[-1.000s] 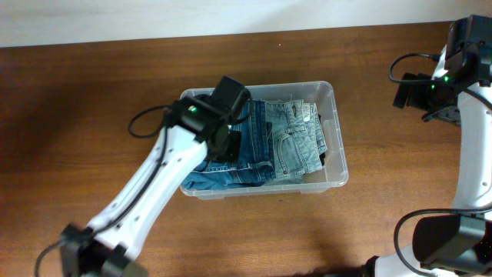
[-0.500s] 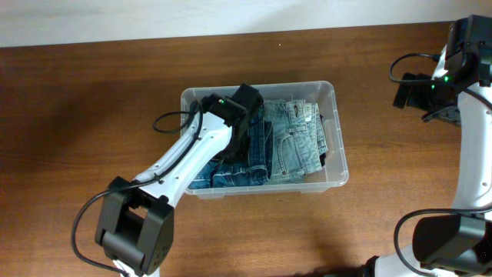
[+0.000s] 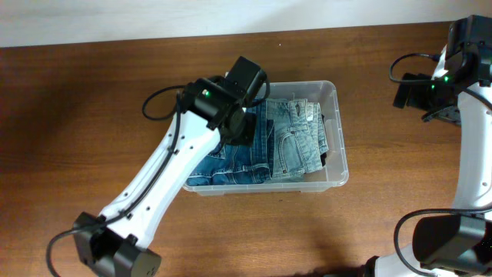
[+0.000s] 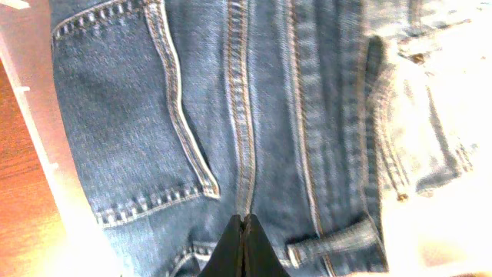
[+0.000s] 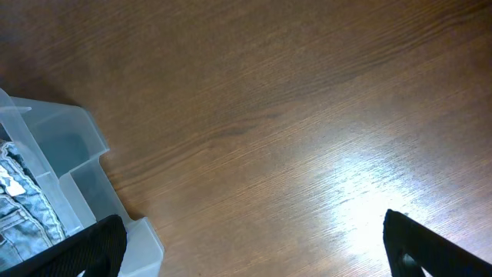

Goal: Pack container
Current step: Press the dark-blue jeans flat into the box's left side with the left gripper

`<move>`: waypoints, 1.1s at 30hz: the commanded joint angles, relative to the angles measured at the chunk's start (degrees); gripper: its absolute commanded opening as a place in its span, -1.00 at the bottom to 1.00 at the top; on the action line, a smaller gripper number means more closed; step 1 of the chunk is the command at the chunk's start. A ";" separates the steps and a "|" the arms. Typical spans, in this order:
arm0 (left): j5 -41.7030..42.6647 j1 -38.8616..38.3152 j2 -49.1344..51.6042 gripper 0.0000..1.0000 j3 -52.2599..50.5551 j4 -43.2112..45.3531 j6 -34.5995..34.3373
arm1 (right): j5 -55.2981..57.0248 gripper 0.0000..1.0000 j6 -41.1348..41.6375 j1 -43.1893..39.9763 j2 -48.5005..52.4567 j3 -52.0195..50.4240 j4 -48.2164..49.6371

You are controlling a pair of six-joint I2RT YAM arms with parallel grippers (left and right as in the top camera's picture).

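Note:
The clear plastic container (image 3: 339, 146) stands mid-table and holds folded dark blue jeans (image 3: 231, 165) on the left and light blue jeans (image 3: 296, 142) on the right. My left gripper (image 3: 240, 131) is over the container's left half. In the left wrist view its fingers (image 4: 242, 231) are shut tight just above the dark jeans (image 4: 154, 115), with the light jeans (image 4: 438, 131) to the right and the container's wall (image 4: 46, 161) to the left. My right gripper (image 5: 254, 254) is open and empty over bare table, right of the container's corner (image 5: 84, 177).
The right arm (image 3: 453, 85) stays at the far right edge of the wooden table (image 3: 92, 115). A pale wall strip runs along the table's back edge. The left arm's cable loops over the table left of the container.
My left arm has swung over the container's left half, first reaching toward the middle, then moving toward the rear. The dark jeans shifted a little. The right arm has not moved.

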 commanded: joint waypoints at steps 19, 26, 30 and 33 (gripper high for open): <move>8.26 -5.35 0.98 -0.99 -24.92 22.43 -1.90 | 0.70 0.97 0.28 -0.33 0.09 0.17 0.00; 1.11 -5.35 -2.45 -0.99 -9.05 17.99 0.35 | 0.70 0.96 0.28 -0.33 0.09 0.17 0.00; -7.61 -5.35 -2.89 -0.99 -5.90 18.71 0.33 | 0.70 0.97 0.26 -0.33 0.09 0.17 0.00; -14.75 -5.35 -2.54 -0.99 -6.16 19.43 0.33 | 0.70 0.97 0.28 -0.33 0.09 0.17 0.00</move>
